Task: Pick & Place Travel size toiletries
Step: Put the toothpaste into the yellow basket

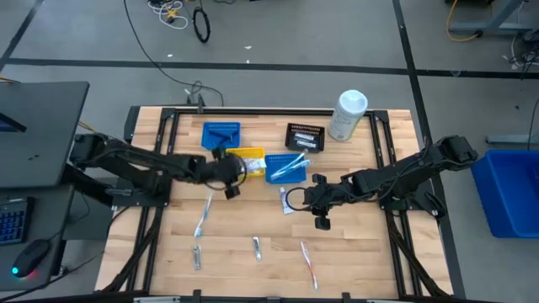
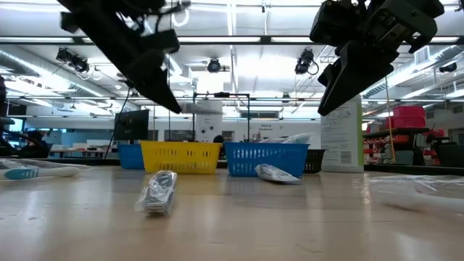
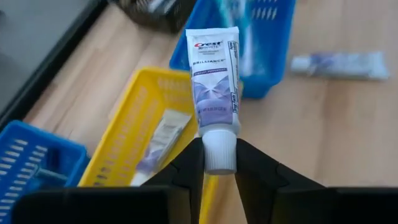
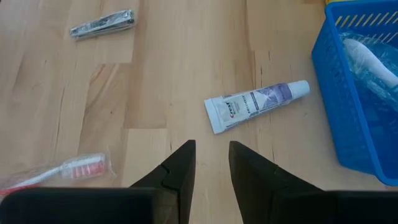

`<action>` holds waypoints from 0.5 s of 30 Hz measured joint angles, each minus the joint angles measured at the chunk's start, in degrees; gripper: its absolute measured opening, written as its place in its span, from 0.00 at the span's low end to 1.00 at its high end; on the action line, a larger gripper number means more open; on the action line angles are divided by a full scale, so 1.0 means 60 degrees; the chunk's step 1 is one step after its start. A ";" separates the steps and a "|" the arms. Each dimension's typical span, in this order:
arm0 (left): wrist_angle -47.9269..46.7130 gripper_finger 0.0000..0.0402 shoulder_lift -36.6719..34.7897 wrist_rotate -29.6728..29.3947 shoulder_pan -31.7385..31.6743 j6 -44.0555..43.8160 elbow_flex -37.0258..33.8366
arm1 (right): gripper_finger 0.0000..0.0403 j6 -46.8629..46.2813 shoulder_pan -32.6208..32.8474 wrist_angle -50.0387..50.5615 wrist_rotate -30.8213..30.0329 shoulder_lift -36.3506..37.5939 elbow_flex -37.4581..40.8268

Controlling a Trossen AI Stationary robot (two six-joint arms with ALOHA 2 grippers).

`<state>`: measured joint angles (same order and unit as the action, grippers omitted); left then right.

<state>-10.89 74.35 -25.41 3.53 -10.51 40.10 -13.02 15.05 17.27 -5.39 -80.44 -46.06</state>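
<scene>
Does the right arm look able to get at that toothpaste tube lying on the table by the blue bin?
Probably yes. The right gripper hangs open above the toothpaste tube, which lies flat on bare wood, apart from the blue bin.

Wooden table (image 1: 354,252), pale planks, dark frame rails along edges. White cylindrical canister (image 1: 347,114) upright near far right corner. Black bin (image 1: 305,137) just beside canister. Blue bin (image 1: 221,135) at far left of row; yellow bin (image 1: 245,158) next to it; second blue bin (image 1: 286,167) touching yellow one. Large blue tub (image 1: 512,195) on floor off table's right side. Cables (image 1: 181,17) on grey floor beyond. Keyboard (image 1: 10,222) and mouse (image 1: 34,255) at left edge.
</scene>
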 joint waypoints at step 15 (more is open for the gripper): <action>-0.0954 0.25 0.0929 0.1432 -0.2135 0.1005 -0.0003 | 0.26 0.0000 0.0000 -0.0093 -0.0001 0.0000 0.0000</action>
<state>-16.61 79.92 -16.82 -9.28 -4.47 40.08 -13.02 15.05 16.72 -5.39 -80.44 -46.06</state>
